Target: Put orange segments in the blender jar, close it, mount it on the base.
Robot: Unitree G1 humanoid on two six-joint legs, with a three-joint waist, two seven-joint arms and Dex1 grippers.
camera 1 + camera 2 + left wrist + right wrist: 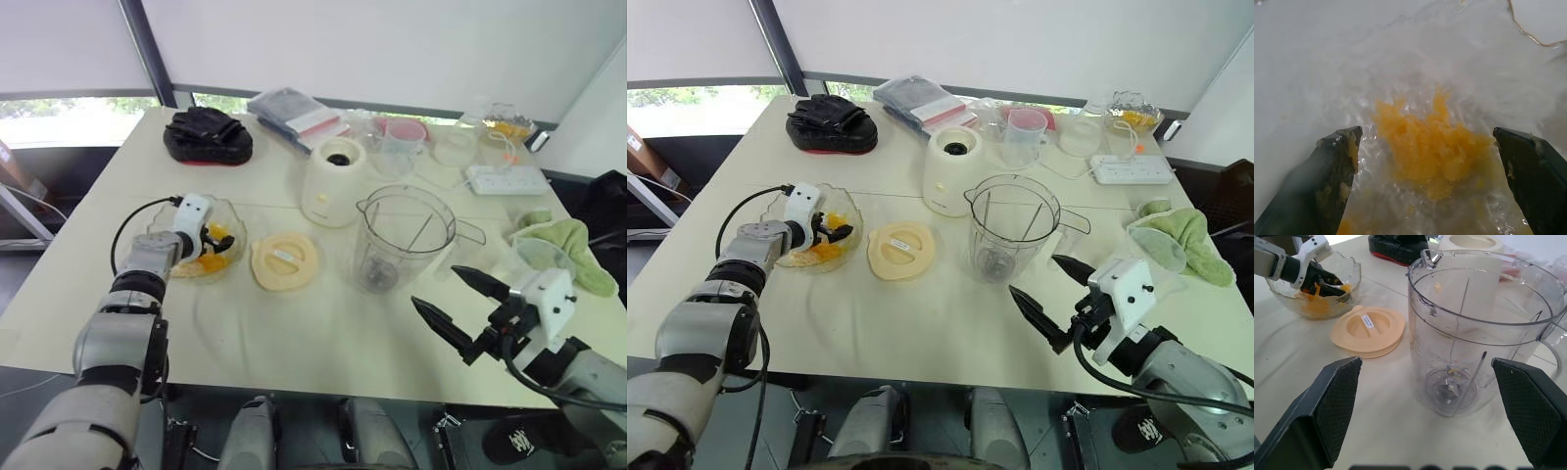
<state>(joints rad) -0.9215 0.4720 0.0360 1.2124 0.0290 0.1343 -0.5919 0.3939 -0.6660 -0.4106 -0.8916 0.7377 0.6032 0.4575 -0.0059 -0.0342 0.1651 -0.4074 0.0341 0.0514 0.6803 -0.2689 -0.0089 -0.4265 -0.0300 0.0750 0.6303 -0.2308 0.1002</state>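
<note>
Glossy orange-yellow fruit segments (pixel 1425 147) heaped in scalloped clear glass dish (pixel 232 217) near worktop (pixel 294 323) left edge, between spread fingers of left end effector (pixel 217 245), dipped in, empty. Right end effector (pixel 458 304) spread, empty, high over worktop, facing large clear plastic blender jar (pixel 402 240) mid-worktop. Pale-yellow round lid (pixel 284 260) between dish and jar. Cream-white blender base (pixel 333 181) just behind.

Grey jointed arms, white wrist blocks, black cables, left gripper (pixel 217 247) black-fingered
</note>
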